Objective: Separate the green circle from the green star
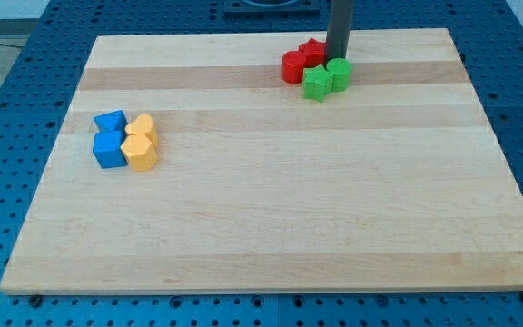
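The green star (316,83) and the green circle (339,74) sit touching each other near the view's top, right of centre, the circle on the star's right. My tip (336,58) stands just behind the green circle, at its top edge, with the rod rising straight up out of view. It is between the green circle and the red blocks.
A red circle (294,66) and another red block (312,50) sit just left of and behind the green pair. At the view's left is a cluster: two blue blocks (110,122) (110,150) and two yellow blocks (142,127) (141,153). The wooden board (271,227) rests on a blue table.
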